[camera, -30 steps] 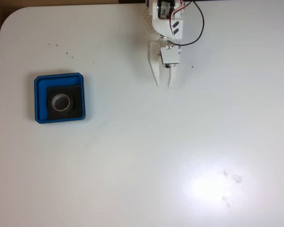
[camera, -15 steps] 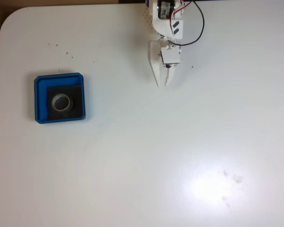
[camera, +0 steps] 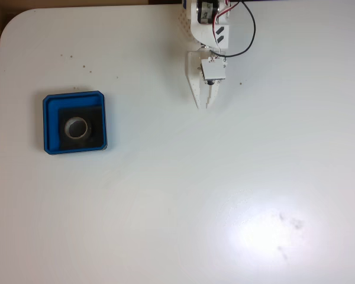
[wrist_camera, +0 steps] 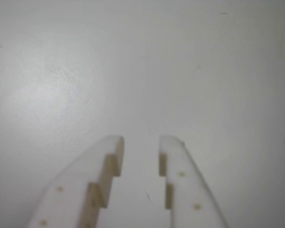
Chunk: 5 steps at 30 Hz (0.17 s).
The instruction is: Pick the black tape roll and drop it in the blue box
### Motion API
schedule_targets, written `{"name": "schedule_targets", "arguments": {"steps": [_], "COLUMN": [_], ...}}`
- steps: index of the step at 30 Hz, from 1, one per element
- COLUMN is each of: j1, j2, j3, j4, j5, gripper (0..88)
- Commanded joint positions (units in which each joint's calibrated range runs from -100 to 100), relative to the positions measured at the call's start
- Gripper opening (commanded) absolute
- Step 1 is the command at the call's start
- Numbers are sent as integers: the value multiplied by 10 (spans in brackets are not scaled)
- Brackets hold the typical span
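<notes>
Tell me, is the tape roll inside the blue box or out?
Inside: the black tape roll lies flat on the blue box floor.

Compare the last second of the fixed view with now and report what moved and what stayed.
Almost nothing moved. The gripper stayed in place at the top of the fixed view; its jaws hold the same narrow gap and carry nothing. The black tape roll lies in the blue box just as before, and the box has not shifted on the white table.
</notes>
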Motion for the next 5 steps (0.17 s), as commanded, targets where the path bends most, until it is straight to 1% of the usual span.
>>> {"name": "schedule_targets", "arguments": {"steps": [1, 5], "j1": [-2, -2], "j2": [-4, -4], "j3": [7, 7], "j4": [0, 0], "j5": [1, 1], "gripper": [11, 11]}}
